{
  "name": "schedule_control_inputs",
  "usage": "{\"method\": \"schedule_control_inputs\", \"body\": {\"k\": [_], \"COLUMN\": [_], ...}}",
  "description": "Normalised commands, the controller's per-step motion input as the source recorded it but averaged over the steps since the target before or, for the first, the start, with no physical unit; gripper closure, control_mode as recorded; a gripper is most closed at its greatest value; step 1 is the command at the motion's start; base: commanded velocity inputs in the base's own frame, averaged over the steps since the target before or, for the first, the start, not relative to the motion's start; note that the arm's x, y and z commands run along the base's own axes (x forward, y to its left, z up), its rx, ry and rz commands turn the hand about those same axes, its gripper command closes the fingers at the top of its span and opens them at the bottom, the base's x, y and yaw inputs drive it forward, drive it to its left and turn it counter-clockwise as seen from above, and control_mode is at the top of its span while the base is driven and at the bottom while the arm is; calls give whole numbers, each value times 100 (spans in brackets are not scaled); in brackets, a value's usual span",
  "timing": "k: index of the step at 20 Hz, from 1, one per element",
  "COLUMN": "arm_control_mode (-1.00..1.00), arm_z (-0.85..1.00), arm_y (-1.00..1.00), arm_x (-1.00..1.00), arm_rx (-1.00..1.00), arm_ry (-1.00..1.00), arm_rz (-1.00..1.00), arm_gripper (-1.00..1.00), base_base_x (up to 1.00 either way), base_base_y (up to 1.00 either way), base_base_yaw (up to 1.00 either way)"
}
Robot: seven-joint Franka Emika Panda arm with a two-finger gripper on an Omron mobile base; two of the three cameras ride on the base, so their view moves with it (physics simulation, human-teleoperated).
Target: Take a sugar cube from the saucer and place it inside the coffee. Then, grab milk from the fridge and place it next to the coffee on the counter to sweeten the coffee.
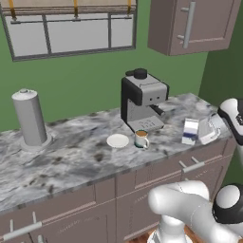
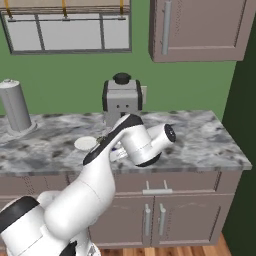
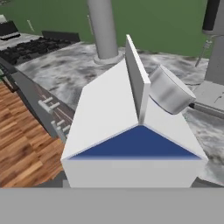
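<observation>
The milk [image 1: 190, 131], a white carton with a blue mark, is upright over the counter [image 1: 71, 156] near its front edge, right of the coffee [image 1: 141, 139]. My gripper [image 1: 203, 131] reaches in from the right and is shut on the carton. In the hand view the milk [image 3: 131, 131] sits very close, showing its gable top and grey cap, and it hides my fingertips. The white saucer [image 1: 117, 140] lies just left of the mug, and the saucer [image 2: 85, 143] also peeks out beside my arm. The sugar cube is hidden. The fridge is out of view.
A grey-and-black espresso machine [image 1: 142, 99] stands right behind the mug. A tall grey cylinder [image 1: 29, 118] stands on a round base at the counter's left. Brown cabinets with bar handles [image 2: 155, 190] run below, and a wall cabinet [image 1: 194, 23] hangs above.
</observation>
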Motion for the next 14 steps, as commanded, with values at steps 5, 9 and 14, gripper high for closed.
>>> {"method": "schedule_control_inputs", "body": {"k": [5, 9, 14], "arm_control_mode": [-100, -100, -100], "arm_z": [-13, -14, -25], "arm_y": [0, 0, 0], "arm_x": [32, 48, 36], "arm_rx": [0, -3, -1], "arm_ry": [0, 0, 0], "arm_rz": [0, 0, 0], "arm_gripper": [100, 100, 100], "base_base_x": [0, 0, 0], "base_base_y": [0, 0, 0], "base_base_yaw": [0, 0, 0]}}
